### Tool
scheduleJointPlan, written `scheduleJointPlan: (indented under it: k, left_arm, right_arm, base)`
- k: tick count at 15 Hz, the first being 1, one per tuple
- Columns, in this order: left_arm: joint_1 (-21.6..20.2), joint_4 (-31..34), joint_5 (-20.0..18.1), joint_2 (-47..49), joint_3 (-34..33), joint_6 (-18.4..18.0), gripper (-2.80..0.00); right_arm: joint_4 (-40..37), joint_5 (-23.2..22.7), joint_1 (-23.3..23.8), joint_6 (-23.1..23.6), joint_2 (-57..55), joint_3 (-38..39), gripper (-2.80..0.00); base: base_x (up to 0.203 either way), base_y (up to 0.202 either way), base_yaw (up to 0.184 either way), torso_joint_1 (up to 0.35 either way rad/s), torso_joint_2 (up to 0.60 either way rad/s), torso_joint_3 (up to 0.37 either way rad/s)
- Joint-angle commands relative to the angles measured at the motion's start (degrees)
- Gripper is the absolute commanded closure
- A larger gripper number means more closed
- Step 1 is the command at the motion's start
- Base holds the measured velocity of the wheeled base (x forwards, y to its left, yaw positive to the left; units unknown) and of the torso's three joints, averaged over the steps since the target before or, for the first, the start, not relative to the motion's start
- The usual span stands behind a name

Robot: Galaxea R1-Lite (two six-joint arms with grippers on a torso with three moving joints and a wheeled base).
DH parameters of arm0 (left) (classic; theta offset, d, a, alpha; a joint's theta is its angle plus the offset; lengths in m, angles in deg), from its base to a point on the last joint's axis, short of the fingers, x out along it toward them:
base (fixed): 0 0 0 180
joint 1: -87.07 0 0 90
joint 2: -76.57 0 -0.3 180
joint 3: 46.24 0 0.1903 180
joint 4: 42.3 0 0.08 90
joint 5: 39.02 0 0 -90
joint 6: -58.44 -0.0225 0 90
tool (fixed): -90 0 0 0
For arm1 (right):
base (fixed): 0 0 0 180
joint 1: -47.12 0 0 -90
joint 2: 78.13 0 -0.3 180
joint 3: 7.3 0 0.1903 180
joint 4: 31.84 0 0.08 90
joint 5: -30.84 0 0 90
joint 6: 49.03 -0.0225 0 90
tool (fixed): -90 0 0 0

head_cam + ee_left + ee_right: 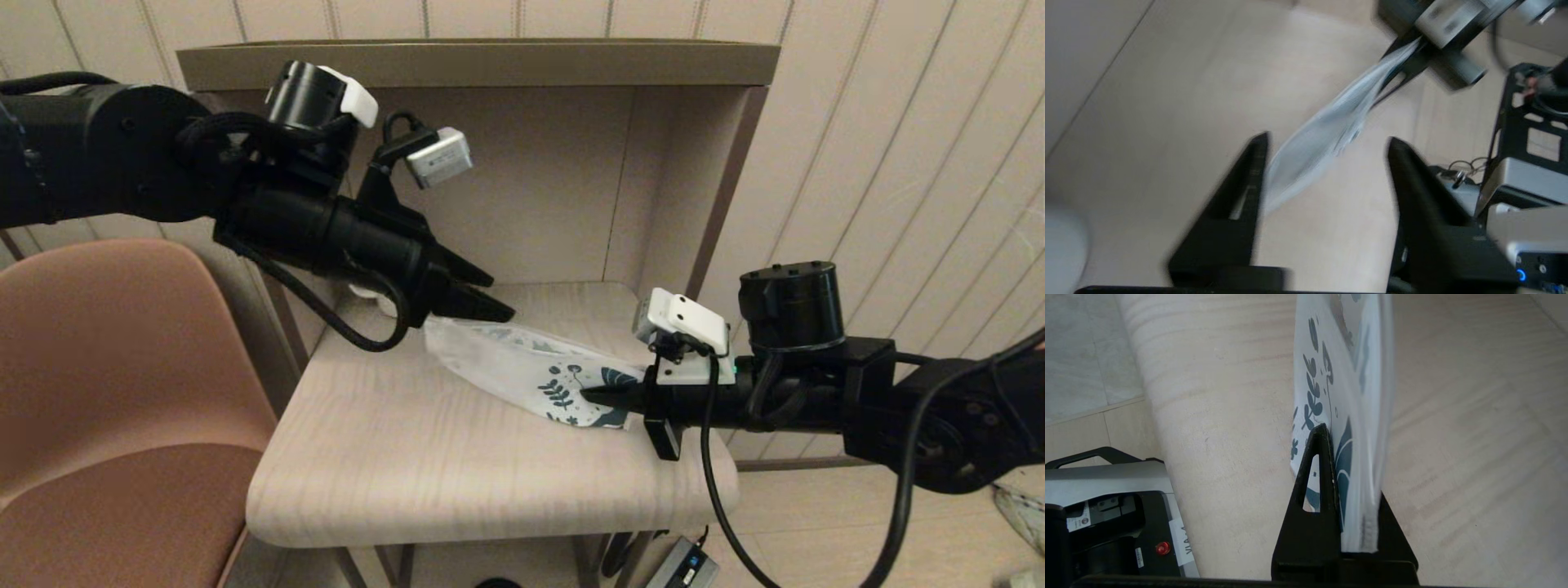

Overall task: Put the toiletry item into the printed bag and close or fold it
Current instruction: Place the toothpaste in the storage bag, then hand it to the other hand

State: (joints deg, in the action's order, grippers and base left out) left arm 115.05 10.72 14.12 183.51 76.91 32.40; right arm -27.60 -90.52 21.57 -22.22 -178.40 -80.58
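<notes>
Plastic is being pinched at the printed end of the flat white translucent zip pouch with dark teal leaves (535,371), where the right hand (1349,486) is clamped shut on it near the worktop's (384,457) right edge. Its long axis is running from that grip up toward the back left corner, ending just beside the left hand (490,296), whose fingers are standing apart around the free end without gripping, and the mouth is along the pouch's long upper edge. The toiletry item is not showing.
</notes>
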Motion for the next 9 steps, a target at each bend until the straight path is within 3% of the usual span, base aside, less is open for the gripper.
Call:
scheduleJointPlan:
  k: [1, 4, 7, 9]
  left_arm:
    - [-2.31, -0.28, -0.27, -4.27, -6.32, -0.26, 0.0]
    - [-8.3, -5.89, -2.65, -7.96, -16.3, -0.31, 0.0]
    - [-15.53, -9.99, -11.09, -8.79, -22.65, -0.36, 0.0]
    - [-17.2, -10.79, -13.5, -7.15, -23.57, -0.6, 0.0]
  right_arm:
    - [0.17, -0.19, -0.02, 0.17, 0.24, 0.0, 0.0]
    - [0.17, -0.27, -0.02, 0.09, 0.07, -0.44, 0.0]
    - [0.17, -0.63, 0.06, 0.09, -0.15, -0.44, 0.0]
    - [0.17, -0.63, 0.06, 0.09, -0.23, -0.44, 0.0]
  base:
    - [0.0, 0.0, 0.0, 0.0, 0.0, 0.0]
    - [0.0, 0.0, 0.0, 0.0, 0.0, 0.0]
    - [0.0, 0.0, 0.0, 0.0, 0.0, 0.0]
    - [0.0, 0.0, 0.0, 0.0, 0.0, 0.0]
